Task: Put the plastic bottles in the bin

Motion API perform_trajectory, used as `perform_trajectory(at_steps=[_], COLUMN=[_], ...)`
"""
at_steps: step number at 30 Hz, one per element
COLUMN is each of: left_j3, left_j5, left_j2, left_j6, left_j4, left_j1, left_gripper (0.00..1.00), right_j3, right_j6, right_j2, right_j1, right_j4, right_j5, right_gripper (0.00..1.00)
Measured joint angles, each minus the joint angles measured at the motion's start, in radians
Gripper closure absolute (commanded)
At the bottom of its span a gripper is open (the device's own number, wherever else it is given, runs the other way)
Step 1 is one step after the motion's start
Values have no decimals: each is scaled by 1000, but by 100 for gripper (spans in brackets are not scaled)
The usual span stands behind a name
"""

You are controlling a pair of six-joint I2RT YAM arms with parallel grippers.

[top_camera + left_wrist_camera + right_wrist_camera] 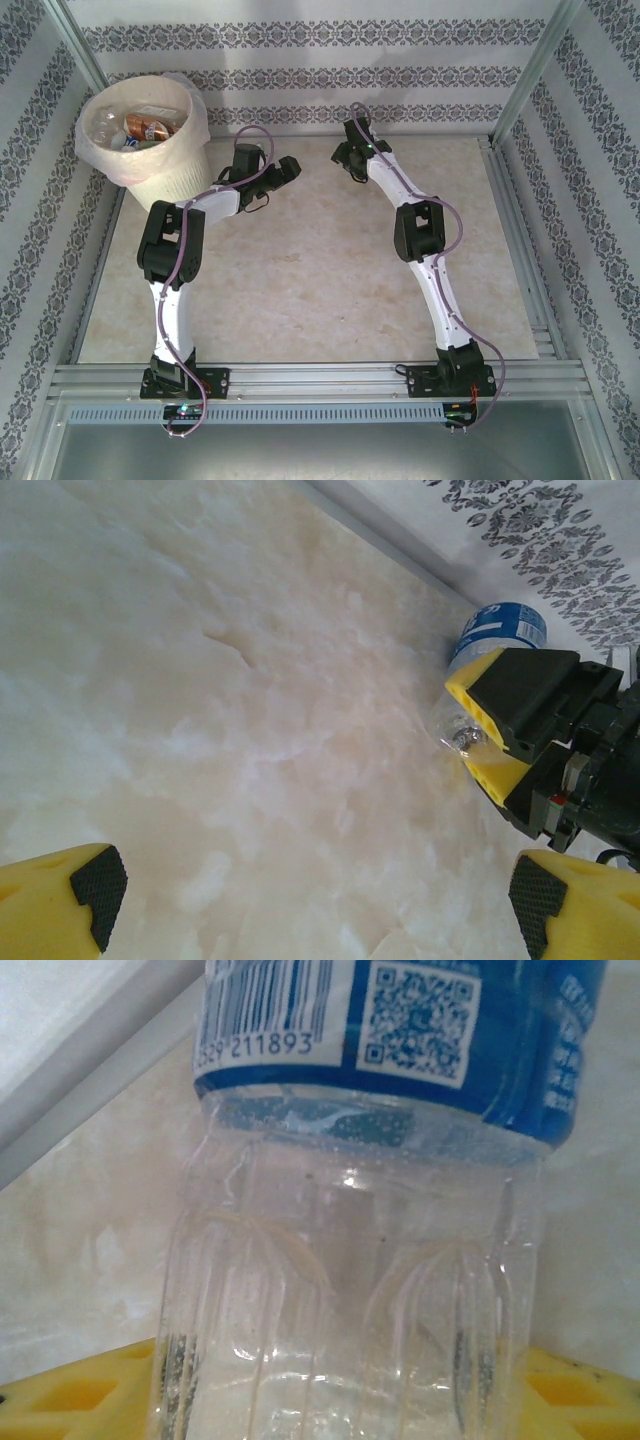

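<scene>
A clear plastic bottle with a blue label (350, 1260) fills the gap between the yellow fingers (70, 1398) of my right gripper (340, 1405), which is shut on its lower body. The left wrist view has that same bottle (497, 630) lying by the back wall, with the right gripper (478, 735) clamped on its clear end. My left gripper (312, 905) hangs open over bare tabletop, nothing between its pads. The cream-white bin (175, 175) stands at the back left, holding several bottles, one with an orange label (150, 127). From above, the left gripper (285, 172) and right gripper (350, 158) sit close together near the back wall.
The patterned back wall and its metal rail (400, 555) run right behind the held bottle. A translucent bag liner (100, 150) drapes over the bin's rim. Marble-look tabletop (320, 270) stretches between the arms and the front rails.
</scene>
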Motion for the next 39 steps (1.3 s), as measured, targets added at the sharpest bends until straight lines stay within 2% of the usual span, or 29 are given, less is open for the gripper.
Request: perform_trajectory(at_steps=[3,10,16,20,27,37,39], left_j3=[-4,-69,-116,-127,-138,-132,-124], left_j5=[32,181,317,346,407,424,409], left_j2=[-3,-121,-259,-319,-332,-318,-311], left_j6=[11,23,11,-4,-48,-82,-82], left_j4=[2,34,146,166,207,209,205], left_j1=[2,22,35,34,34,31,29], left_gripper=[0,0,0,0,0,1,13], right_j3=[-115,-427,-760,-943,-1074,-1081,-1081], right_j6=[-31,-207,-342,-415,-523,-586,-590], right_j2=[-60,-297,-615,-779,-860,-860,-860], right_j1=[3,47,93,99,101,156,165], right_j4=[64,214,411,540,616,630,633], right_j5=[-1,-64,-201,-331,-547,-766,-791], right_gripper=[47,47,47,47,47,46,44])
